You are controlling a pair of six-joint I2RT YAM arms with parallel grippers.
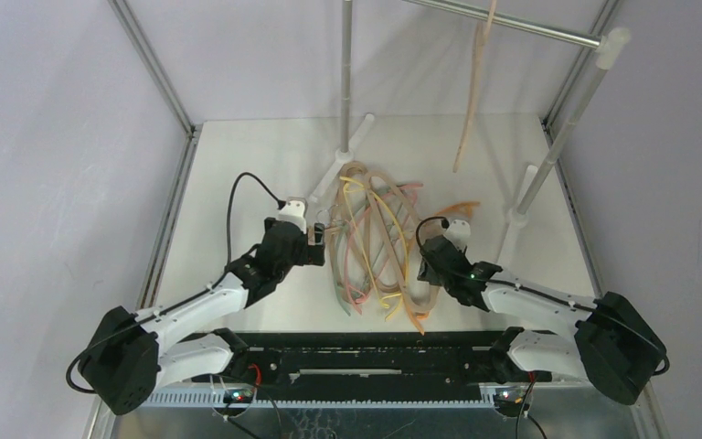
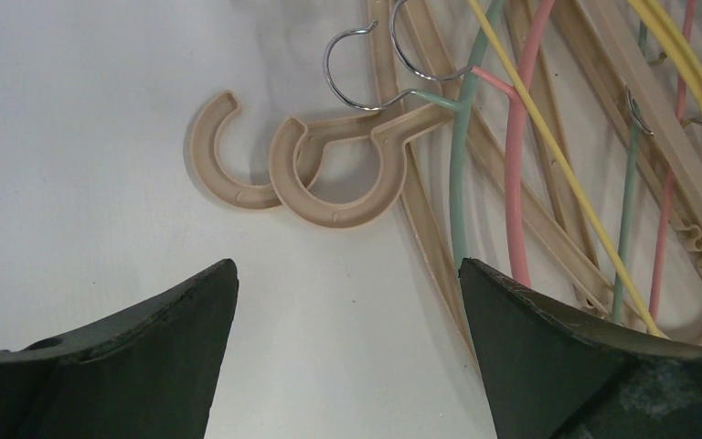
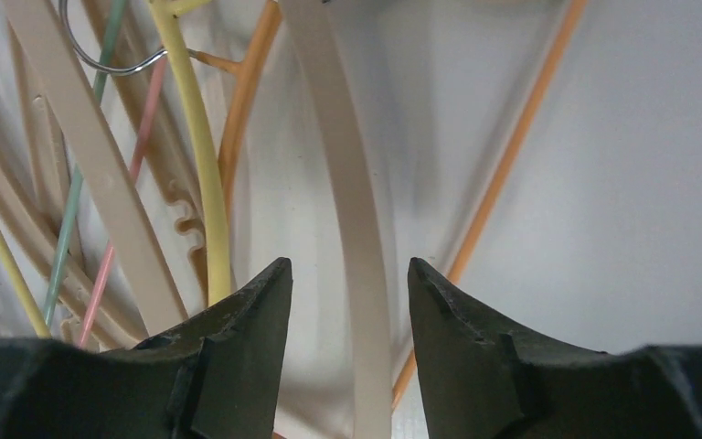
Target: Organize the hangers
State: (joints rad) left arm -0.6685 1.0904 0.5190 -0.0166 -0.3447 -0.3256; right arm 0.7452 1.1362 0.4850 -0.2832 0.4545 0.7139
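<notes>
1. The pile of clothes hangers [image 1: 375,242], thick beige plastic ones and thin coloured ones, lies tangled at centre frame in the top view, on the white table [image 1: 238,165].
2. One thick beige hanger [image 1: 472,91] hangs from the silver metal rail [image 1: 512,23], upper right. Judgement: the task is barely begun, with one hanger hung and the whole pile left.
3. Count: one hung. The pile holds at least three beige hangers, plus thin ones in yellow, pink, pale green and orange. Exact totals cannot be told.
4. The right gripper [image 3: 345,270] has its jaws part-way in, straddling a beige hanger arm [image 3: 352,183]. A gap shows on each side, so nothing is gripped.
5. The left gripper [image 2: 347,274] has its jaws wide apart and holds nothing. It sits at the pile's left edge, with two big beige hooks [image 2: 329,183] just beyond.
</notes>
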